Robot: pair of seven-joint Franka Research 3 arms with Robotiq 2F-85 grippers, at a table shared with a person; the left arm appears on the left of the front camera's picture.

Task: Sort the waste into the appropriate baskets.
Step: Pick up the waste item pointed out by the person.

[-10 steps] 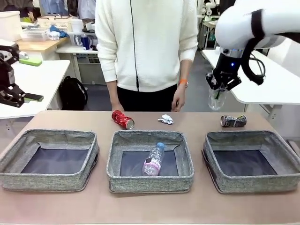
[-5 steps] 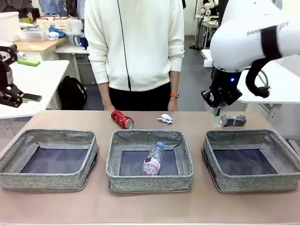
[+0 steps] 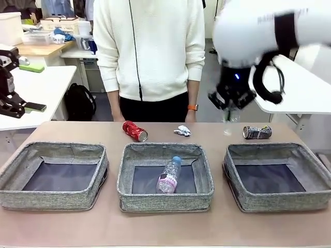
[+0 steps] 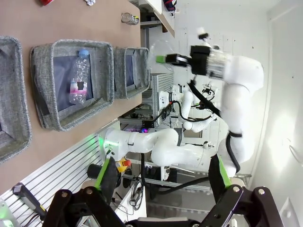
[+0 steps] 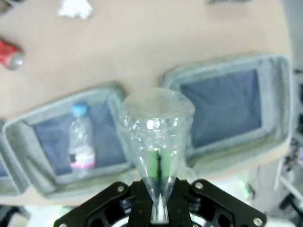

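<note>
Right gripper (image 3: 229, 106): jaws clamped on the thin wall of the clear plastic cup (image 3: 227, 123). The cup hangs base-down, well above the desk (image 3: 165, 227). The thin plastic is squeezed flat between the fingers.

Cup position: in the air over the far side of the desk, between the paper wad (image 3: 182, 131) and the dark blue can (image 3: 257, 133), beyond the gap between the middle basket (image 3: 165, 199) and the right basket (image 3: 282, 201). Arm is motion-blurred in the front view, so this reads as mid-carry, not a hover.

Right wrist view: the cup's base points down at the rim area between those two baskets, not over either floor yet.

Pink-label bottle (image 3: 169, 175) lies on its side in the middle basket, blue cap toward the far wall. My read: the middle basket is for plastics, so the held cup should go there. It needs to come nearer and left before release.

Left gripper (image 4: 163, 182): jaws wide, nothing in them, parked off to the side and out of the way.

Unsorted on the far desk: red can (image 3: 135, 132) on its side, the paper wad and the dark blue can on its side. Left basket (image 3: 51, 199) and the right basket hold nothing.

Person (image 3: 150, 51) stands at the far edge, hands down, close to the wad. Risk: releasing early bounces the cup off the soft rim.
</note>
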